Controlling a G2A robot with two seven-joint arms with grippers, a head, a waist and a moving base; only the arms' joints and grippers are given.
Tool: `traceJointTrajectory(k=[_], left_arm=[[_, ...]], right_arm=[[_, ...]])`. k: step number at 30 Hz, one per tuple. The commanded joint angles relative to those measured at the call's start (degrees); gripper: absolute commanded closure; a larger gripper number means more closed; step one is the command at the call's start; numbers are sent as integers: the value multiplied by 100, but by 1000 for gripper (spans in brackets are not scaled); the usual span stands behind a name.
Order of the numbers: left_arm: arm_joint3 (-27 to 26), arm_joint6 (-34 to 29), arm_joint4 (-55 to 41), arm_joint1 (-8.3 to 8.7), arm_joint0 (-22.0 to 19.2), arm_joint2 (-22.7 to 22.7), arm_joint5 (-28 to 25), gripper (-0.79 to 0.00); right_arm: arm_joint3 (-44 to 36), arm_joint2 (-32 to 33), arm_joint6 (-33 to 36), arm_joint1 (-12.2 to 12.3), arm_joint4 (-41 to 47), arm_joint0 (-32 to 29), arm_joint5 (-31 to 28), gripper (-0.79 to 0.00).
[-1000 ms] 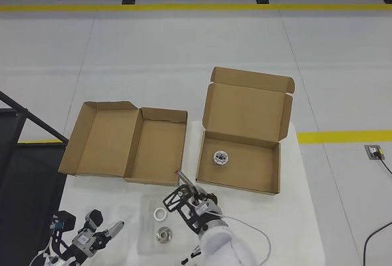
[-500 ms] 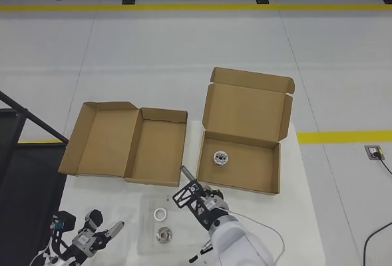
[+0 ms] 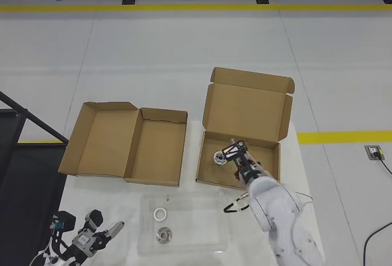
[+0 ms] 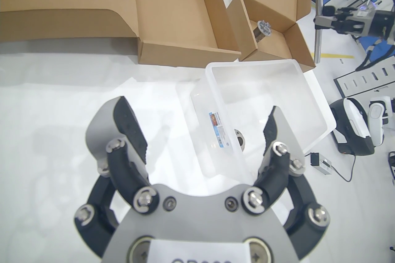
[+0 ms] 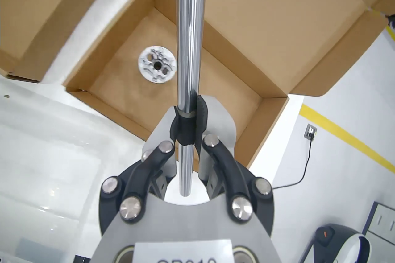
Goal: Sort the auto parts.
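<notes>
My right claw (image 5: 187,122) is clamped on a rod (image 5: 189,30) of smooth, polished steel. Its ribbed black pads (image 5: 202,114) pinch the rod partway along, so a short stub runs back toward the wrist and the longer length sticks out past the tips. Below and beyond those tips lies the right box (image 5: 216,85), plain brown cardboard with its lid standing open. On its floor, just to one side of the rod, is a round white disc (image 5: 157,63) with a centre hole and curved cut-outs. From the left wrist camera the rod (image 4: 318,26) stands upright at the near corner of that box; I cannot tell how far its lower end hangs above the cardboard. My left claw (image 4: 199,119) is spread wide with nothing between its pads, low over the glossy white table (image 4: 61,97). Directly ahead of it sits a clear plastic tub (image 4: 256,63) with rounded corners. A small metal fitting (image 4: 239,139) inside it is half hidden by the tub wall; from above it (image 3: 164,233) reads as a flanged hub beside a white ring (image 3: 160,214). Farther beyond is the left box (image 4: 172,8), its lid flap cut off at the edge.
</notes>
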Motion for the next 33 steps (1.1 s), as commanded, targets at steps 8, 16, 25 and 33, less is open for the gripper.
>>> traceJointTrajectory(k=[8, 16, 25, 33], left_arm=[[0, 0, 0, 0, 0, 0, 0, -785], [0, 0, 0, 0, 0, 0, 0, -785], [0, 0, 0, 0, 0, 0, 0, -785], [0, 0, 0, 0, 0, 0, 0, -785]], right_arm=[[339, 218, 19, -2, 348, 251, -11, 0], [339, 218, 19, -2, 348, 251, -11, 0], [1118, 454, -299, 118, 316, 756, -1466, 0], [2475, 431, -970, 251, 167, 1542, -3090, 0]])
